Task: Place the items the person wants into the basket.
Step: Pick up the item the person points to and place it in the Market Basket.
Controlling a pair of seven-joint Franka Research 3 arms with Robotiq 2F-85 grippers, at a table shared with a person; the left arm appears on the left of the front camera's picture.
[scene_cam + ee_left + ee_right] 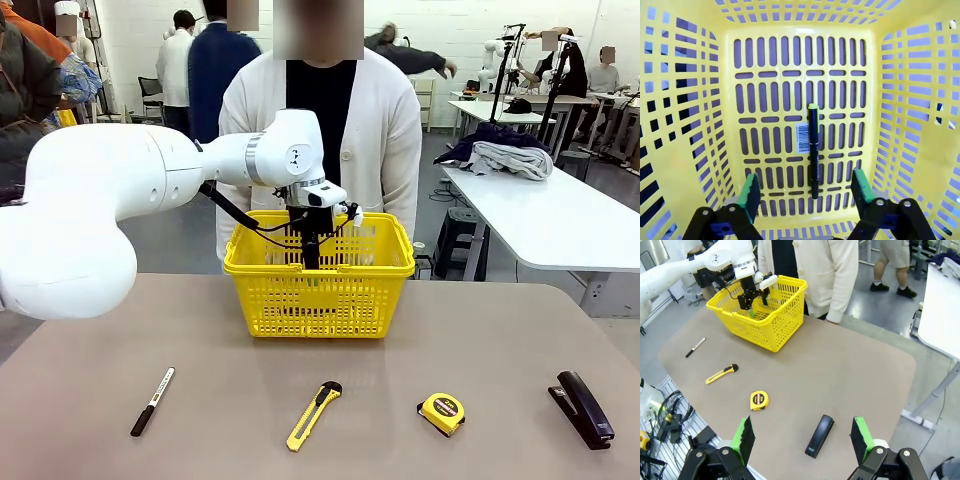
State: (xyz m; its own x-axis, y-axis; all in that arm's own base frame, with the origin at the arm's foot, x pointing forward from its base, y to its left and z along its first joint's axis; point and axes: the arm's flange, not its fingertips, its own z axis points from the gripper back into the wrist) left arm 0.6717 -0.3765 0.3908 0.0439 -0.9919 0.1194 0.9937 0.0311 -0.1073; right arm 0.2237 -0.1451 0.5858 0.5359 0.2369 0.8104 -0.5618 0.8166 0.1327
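The yellow basket (320,300) stands at the table's far middle, in front of the person (385,140) in a white cardigan. My left gripper (310,255) reaches down inside it. In the left wrist view that gripper (806,195) is open above the basket floor (775,100), where a slim black pen (813,150) with a yellow end lies flat and free. On the near table lie a white-and-black marker (152,401) at left and a yellow-and-black tape measure (442,413) right of centre. My right gripper (802,440) hangs open high over the table, holding nothing.
A yellow utility knife (314,415) lies between marker and tape measure. A black stapler (581,408) sits at the near right. Bare tabletop surrounds the basket. White tables and other people stand farther back.
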